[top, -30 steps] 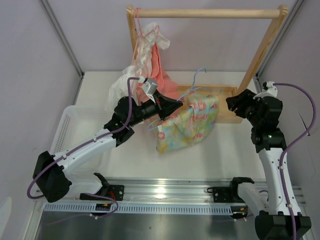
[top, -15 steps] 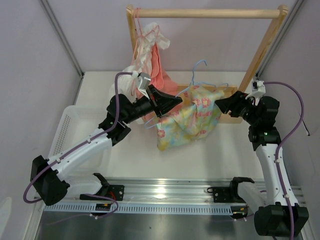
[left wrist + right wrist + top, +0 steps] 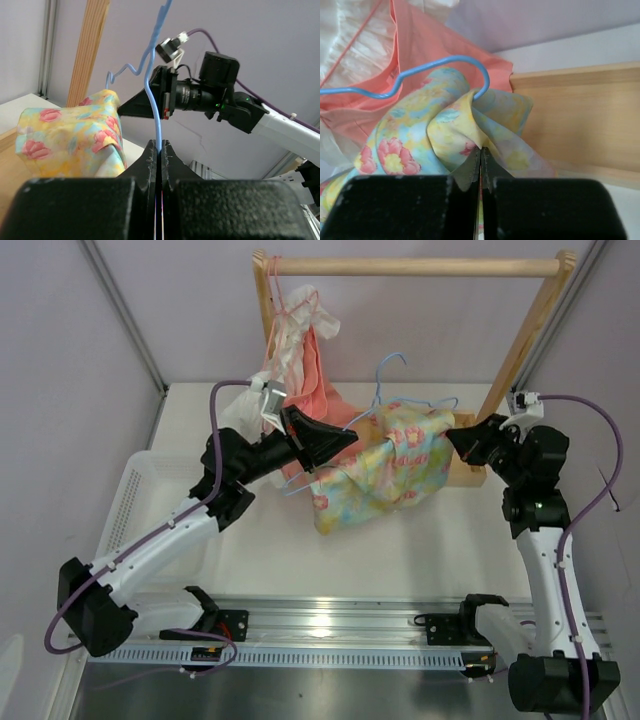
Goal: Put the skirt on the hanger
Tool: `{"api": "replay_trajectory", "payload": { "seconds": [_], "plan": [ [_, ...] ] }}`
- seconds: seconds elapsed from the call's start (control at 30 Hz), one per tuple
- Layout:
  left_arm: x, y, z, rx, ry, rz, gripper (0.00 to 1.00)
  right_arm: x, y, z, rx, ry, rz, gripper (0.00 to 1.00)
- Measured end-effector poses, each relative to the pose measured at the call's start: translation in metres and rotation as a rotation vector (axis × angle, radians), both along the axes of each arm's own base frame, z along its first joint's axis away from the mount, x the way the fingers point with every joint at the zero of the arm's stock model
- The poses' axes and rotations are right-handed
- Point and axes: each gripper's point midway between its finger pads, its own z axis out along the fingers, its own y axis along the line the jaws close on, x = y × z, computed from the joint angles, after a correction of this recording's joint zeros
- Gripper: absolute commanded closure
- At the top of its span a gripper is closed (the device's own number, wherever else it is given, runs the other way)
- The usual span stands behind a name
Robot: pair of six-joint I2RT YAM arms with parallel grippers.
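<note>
Left jaws are fully closed on the hanger (image 3: 157, 130). The wire is pinched between the tips and runs straight up from them, with the hook well above.

Right jaws are also fully closed. They nip a fold at the skirt's (image 3: 420, 130) upper edge, and the cloth bunches up right above the tips.

The skirt is slung between the two sets of jaws. Its top corner is at the right jaws, and the body droops down and away from them toward the left jaws. From above you can't tell whether the lower hem touches the desk (image 3: 450, 540).

In the right wrist view, the hanger's wavy shoulder wire comes in from the left side, arches over the bunched cloth and curls down into the fold just above the right jaws. You can't tell whether the wire is inside the waist or only lying on the cloth.

The left wrist view shows the skirt low and to the left of the left jaws, with the right arm straight ahead of them.

Beyond the left jaws, a salmon garment (image 3: 325, 380) and a white garment (image 3: 295, 335) hang from a pink hanger (image 3: 290, 305) at the left end of the wooden rack (image 3: 410, 266). The rack's base plank sits just beyond the right jaws. A white basket (image 3: 135, 495) sits well back from the left jaws, under that arm.
</note>
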Motion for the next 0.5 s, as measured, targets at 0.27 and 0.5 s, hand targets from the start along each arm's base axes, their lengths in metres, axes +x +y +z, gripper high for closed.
{"api": "replay_trajectory", "payload": {
  "seconds": [0.27, 0.5],
  "plan": [
    [-0.001, 0.024, 0.015, -0.061, -0.034, 0.037, 1.00, -0.020, -0.021, 0.076, -0.052, -0.149, -0.131, 1.00],
    [-0.003, 0.029, 0.017, -0.112, -0.042, 0.029, 1.00, -0.040, -0.008, 0.114, -0.024, -0.193, -0.069, 1.00]
  ]
}}
